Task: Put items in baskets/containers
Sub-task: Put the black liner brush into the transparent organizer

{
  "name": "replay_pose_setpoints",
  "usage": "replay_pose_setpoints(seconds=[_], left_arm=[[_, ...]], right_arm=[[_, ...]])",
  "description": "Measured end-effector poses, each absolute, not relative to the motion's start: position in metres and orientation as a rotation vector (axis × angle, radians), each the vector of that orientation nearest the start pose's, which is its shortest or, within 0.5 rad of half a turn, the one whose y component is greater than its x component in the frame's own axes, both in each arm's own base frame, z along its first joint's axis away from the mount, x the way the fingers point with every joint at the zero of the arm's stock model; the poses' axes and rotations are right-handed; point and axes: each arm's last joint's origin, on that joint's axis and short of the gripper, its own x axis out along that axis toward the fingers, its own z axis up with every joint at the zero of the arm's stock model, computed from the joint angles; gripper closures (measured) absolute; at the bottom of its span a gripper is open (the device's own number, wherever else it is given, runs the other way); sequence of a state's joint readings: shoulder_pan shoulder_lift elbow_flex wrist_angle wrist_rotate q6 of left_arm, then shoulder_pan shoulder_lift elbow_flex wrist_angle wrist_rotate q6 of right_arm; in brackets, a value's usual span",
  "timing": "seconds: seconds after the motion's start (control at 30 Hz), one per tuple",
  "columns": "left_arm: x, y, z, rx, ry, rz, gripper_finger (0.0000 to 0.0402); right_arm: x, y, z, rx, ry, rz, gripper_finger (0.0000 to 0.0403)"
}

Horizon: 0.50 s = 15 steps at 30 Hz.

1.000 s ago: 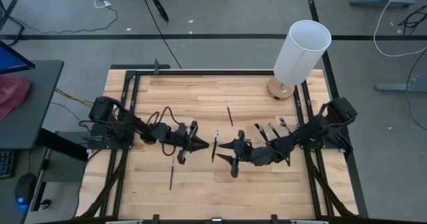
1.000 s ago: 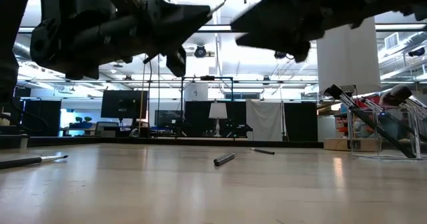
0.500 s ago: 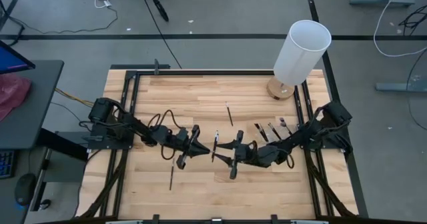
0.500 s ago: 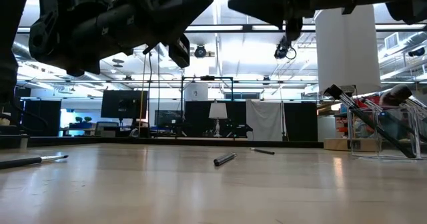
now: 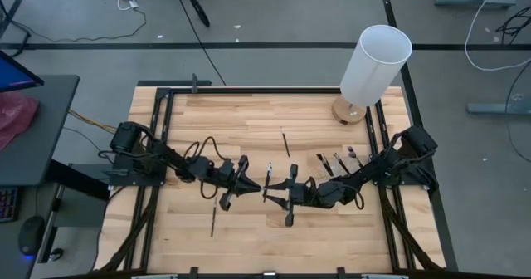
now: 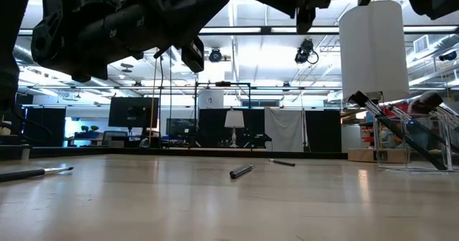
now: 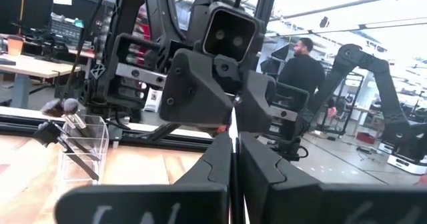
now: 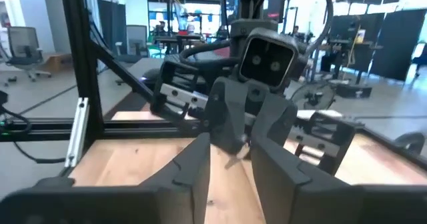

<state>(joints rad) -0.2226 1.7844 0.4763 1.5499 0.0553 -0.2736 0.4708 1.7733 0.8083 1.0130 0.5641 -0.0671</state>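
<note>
Left gripper (image 5: 247,181) clamped on thin brush (image 5: 268,182) mid-table; right gripper (image 5: 286,198) has closed in, fingers (image 8: 193,164) narrower than before yet apart around brush. We see clear holder (image 6: 405,140) with brushes in low and left wrist views; high view alone shows loose brush (image 5: 212,220).

Wooden table (image 5: 249,121) seen from above, left tool (image 5: 246,182) and right tool (image 5: 282,194) tip to tip beside a brush (image 5: 267,182) at the table's middle, white cylinder (image 5: 375,66) at its far right corner, another brush (image 5: 284,143) between cylinder and tools, a third (image 5: 212,221) near the left tool.
</note>
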Motion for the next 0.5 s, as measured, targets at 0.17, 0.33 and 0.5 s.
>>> replay_pose_setpoints(seconds=[0.17,0.33,0.5], left_arm=[[0.2839,-0.0658,0.1636,-0.291,-0.202,-0.306,0.0385],[0.2838,-0.0659,0.1636,-0.291,-0.202,-0.308,0.0385],[0.2837,-0.0659,0.1632,-0.292,-0.199,-0.310,0.0384]], right_arm=[[0.3235,0.1464,0.2000,-0.065,-0.033,-0.115,0.0317],[0.3235,0.1462,0.1992,-0.062,-0.025,-0.121,0.0362],[0.3236,0.1462,0.1981,-0.058,-0.016,-0.120,0.0394]])
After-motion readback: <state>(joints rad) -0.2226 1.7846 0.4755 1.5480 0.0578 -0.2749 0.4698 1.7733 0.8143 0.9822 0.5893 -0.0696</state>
